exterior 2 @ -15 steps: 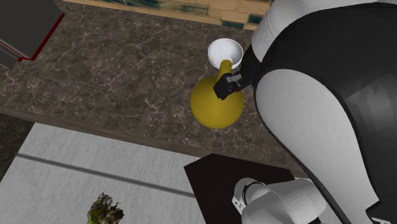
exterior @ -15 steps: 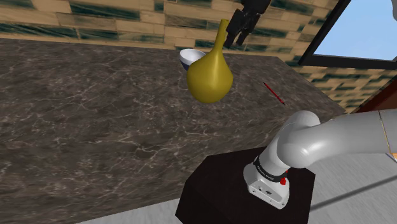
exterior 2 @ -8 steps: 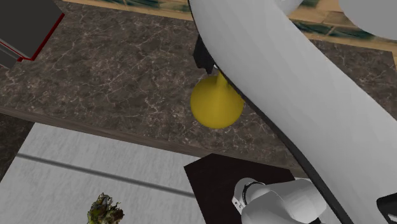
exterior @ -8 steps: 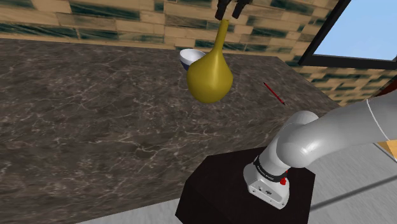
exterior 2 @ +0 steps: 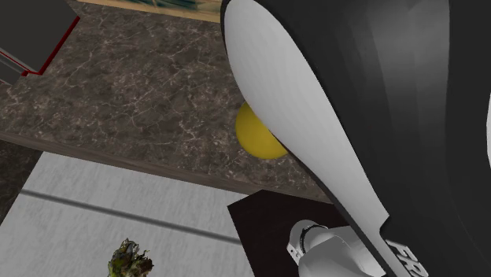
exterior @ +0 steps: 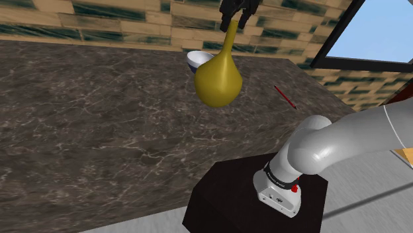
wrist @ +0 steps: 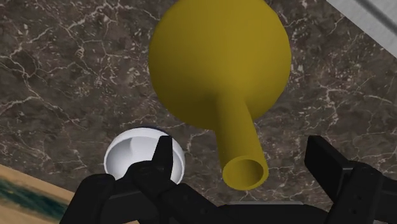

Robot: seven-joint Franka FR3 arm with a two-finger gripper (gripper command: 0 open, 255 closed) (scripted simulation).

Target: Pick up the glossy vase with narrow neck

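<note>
The mustard-yellow glossy vase (exterior: 217,79) stands upright on the dark marble counter (exterior: 99,119), a round body under a long narrow neck. My black gripper (exterior: 235,20) hangs just over the neck's top, near the brick wall. In the wrist view the gripper (wrist: 245,164) is open. Its fingers (wrist: 162,162) stand apart on either side of the vase's mouth (wrist: 243,173) without touching it. In the second exterior view my arm covers most of the vase (exterior 2: 253,140).
A white bowl (exterior: 194,59) sits on the counter right behind the vase, close to one finger in the wrist view (wrist: 135,151). A thin red stick (exterior: 285,97) lies toward the shoulder view's right. The dark stand (exterior: 245,198) adjoins the counter's front edge.
The gripper swung from beside the neck toward the shoulder view's left and now sits over the vase's mouth. The arm now hides most of the vase in the second exterior view.
</note>
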